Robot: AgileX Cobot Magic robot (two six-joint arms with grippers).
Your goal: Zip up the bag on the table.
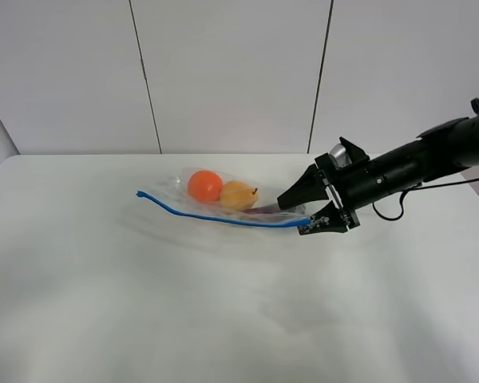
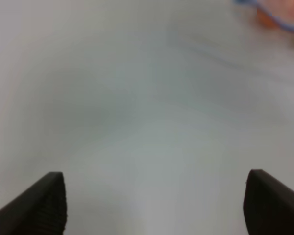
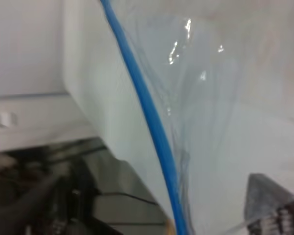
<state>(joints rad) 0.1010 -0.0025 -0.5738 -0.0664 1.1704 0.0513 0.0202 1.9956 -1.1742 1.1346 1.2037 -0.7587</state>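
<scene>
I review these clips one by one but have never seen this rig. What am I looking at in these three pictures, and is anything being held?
This is a two-armed robot; each arm ends in a two-fingered tool. The wide picture comes from a camera mounted high. It shows a white table with a clear bag on it, holding an orange fruit, a yellow one and something dark. The right tool sits at the end of the bag's blue seal strip, jaws apart; whether it grips the strip is unclear. The other two pictures come from cameras on the wrists. The right one looks closely along the strip. The left tool is open over bare table, holding nothing.
</scene>
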